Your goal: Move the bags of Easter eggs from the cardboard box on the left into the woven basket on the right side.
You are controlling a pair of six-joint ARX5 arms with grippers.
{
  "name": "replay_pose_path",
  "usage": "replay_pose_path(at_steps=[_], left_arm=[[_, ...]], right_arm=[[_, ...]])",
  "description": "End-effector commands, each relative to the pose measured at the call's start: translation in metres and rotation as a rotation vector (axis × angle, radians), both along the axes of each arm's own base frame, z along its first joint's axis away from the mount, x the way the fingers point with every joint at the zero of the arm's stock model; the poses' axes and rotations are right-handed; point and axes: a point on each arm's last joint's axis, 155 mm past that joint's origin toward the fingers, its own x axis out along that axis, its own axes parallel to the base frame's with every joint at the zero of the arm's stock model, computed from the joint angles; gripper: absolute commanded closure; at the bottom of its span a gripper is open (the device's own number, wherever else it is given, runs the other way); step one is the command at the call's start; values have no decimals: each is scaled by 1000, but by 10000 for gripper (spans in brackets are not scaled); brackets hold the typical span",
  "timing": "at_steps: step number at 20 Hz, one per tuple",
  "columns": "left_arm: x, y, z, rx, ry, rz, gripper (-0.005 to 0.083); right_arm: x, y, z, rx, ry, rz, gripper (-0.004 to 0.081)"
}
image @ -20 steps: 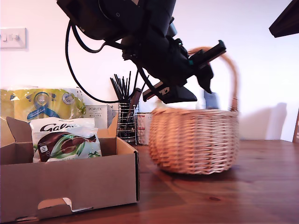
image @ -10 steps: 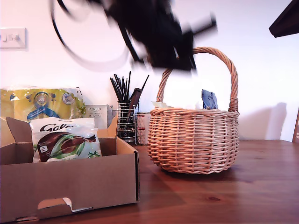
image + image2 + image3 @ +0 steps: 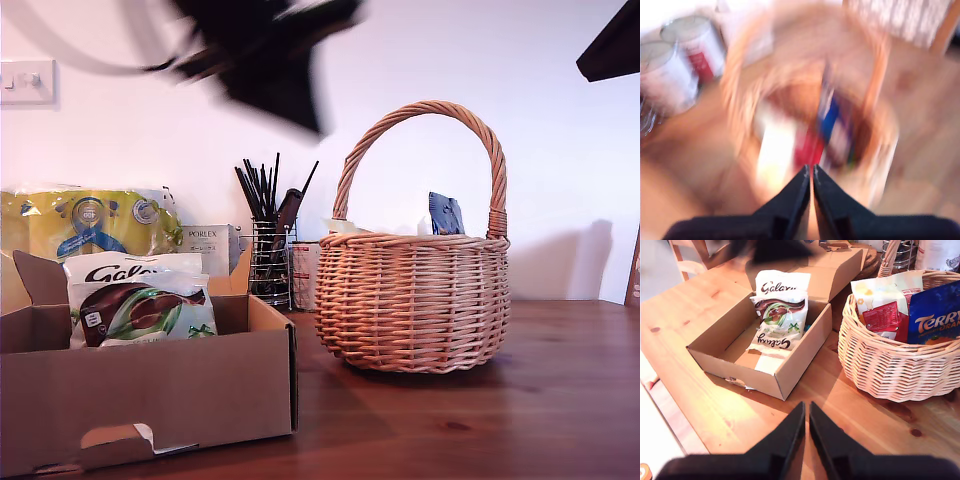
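The woven basket (image 3: 415, 300) stands at the exterior view's middle right, with the blue Terry's bag (image 3: 447, 213) poking above its rim. In the second wrist view the red bag (image 3: 882, 320) and the blue bag (image 3: 935, 315) lie together in the basket (image 3: 890, 370). The white Galaxy bag (image 3: 140, 300) leans inside the cardboard box (image 3: 150, 395) at the exterior view's lower left. My first arm (image 3: 265, 55) is a dark blur high above, left of the basket handle. My first gripper (image 3: 811, 169) is shut and holds nothing. My second gripper (image 3: 806, 407) is also shut and holds nothing, well away from the box (image 3: 790, 365).
Behind the box sit a yellow wrapped pack (image 3: 85, 220), a white Porlex box (image 3: 205, 245), a black wire utensil holder (image 3: 270, 260) and tins (image 3: 305, 275). A dark part of an arm (image 3: 610, 40) hangs at the exterior view's upper right corner.
My first arm has risen from over the basket and swung toward the exterior view's left. The basket, blurred a second ago, now stands still with the blue bag in it.
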Motion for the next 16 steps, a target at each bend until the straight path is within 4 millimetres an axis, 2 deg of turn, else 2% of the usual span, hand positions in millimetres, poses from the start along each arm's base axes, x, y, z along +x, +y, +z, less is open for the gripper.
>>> replay_pose_path(at_steps=[1,4,7,8,10,11,12,16], left_arm=[[-4,21,-15,38,3,0,793],[-14,59,-34,148,-1,-78,793],[-5,94,-46,247,10,-80,787],[1,102,-48,247,15,-60,705],[9,114,-53,256,26,-41,278],[11,118,-55,279,19,-53,104],[12,119,-57,298,9,-77,29],[16,120,-66,343,-12,-163,19]], right_arm=[[-4,4,8,9,-16,25,782],[-4,4,8,9,-18,27,782],[-4,4,8,10,-18,28,782],[-4,4,8,10,-18,28,782],[-4,4,8,10,-18,27,782],[-4,4,8,10,-18,27,782],[-4,4,8,10,-18,27,783],[-4,4,8,10,-20,27,782]])
